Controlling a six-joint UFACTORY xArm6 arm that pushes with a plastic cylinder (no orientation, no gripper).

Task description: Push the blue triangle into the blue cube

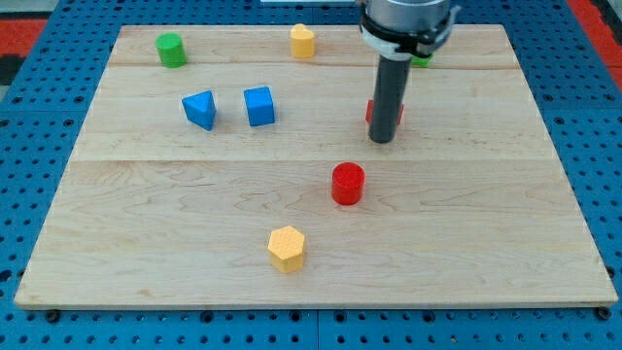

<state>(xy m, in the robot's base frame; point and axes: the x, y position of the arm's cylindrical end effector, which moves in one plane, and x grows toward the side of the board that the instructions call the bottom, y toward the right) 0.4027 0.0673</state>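
The blue triangle (pixel 199 109) lies on the wooden board at the upper left. The blue cube (pixel 259 106) sits just to its right, with a small gap between them. My tip (pixel 382 139) rests on the board well to the right of both blue blocks, about a third of the board's width from the cube. The rod hides most of a red block (pixel 370 111) right behind it.
A red cylinder (pixel 348 184) stands below and left of my tip. A yellow hexagonal block (pixel 287 248) lies near the bottom. A green cylinder (pixel 171 50) and a yellow block (pixel 302 41) sit at the top edge. A green block (pixel 422 59) is mostly hidden behind the arm.
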